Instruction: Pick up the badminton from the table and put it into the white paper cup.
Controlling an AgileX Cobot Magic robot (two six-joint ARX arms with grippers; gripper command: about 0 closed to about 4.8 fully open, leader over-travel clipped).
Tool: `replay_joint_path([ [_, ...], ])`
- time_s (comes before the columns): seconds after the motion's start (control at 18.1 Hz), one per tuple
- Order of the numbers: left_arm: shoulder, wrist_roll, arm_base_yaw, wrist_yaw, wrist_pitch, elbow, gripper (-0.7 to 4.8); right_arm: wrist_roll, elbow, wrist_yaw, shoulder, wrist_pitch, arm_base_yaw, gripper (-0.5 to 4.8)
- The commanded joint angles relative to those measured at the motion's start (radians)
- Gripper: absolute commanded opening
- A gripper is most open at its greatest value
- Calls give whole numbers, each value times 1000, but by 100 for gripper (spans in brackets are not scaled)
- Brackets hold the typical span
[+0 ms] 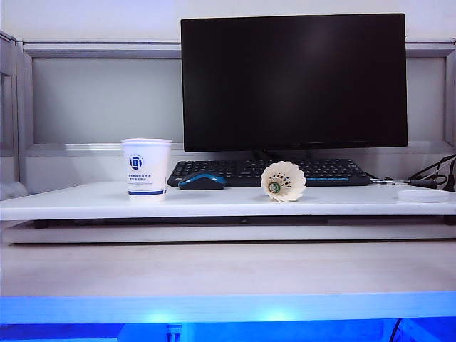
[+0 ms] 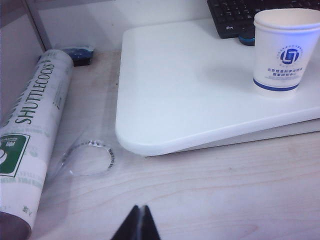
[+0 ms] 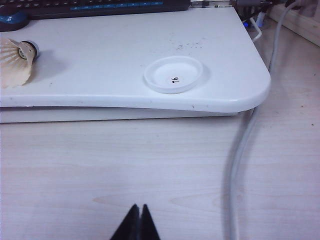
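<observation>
Shuttlecock lies on side on white table, cork tip away from camera, in front of keyboard, well apart from both claws. Paper cup upright on same table, mouse beside it. Left claw clenched, nothing held, low over wooden desk; cup ahead, shuttlecock tube alongside. Right claw clenched, nothing held; shuttlecock ahead, white lid ahead, cable beside.

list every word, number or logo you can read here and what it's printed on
"SHUTTLECOCKS": along the shuttlecock tube.
"76", or "92" read the other way up: on the white round lid.
Round blue logo on the white paper cup; the blue text beneath is too small to read.
Keyboard key legends: too blurred.
</observation>
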Motion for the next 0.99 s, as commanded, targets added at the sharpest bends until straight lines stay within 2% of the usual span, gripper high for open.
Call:
replay_joint_path([
  [0.06, 1, 0, 0, -2, -7, -3, -5, 3, 3, 5, -2, 17, 0, -8],
  [0.39, 1, 0, 0, -3, -26, -2, -5, 3, 3, 1, -2, 33, 0, -8],
  [0.5, 1, 0, 0, -3, -27, -3, -5, 3, 7, -15, -2, 42, 0, -8],
  [0.61, 1, -3, 0, -2, -27, -3, -5, 62, 27, -73, -2, 89, 0, 2],
  [0.83, 1, -6, 0, -2, -27, -3, -5, 115, 127, -93, -2, 90, 1, 111],
  [0.99, 1, -27, 0, -2, -27, -3, -5, 116, 258, -100, 3, 61, 2, 137],
])
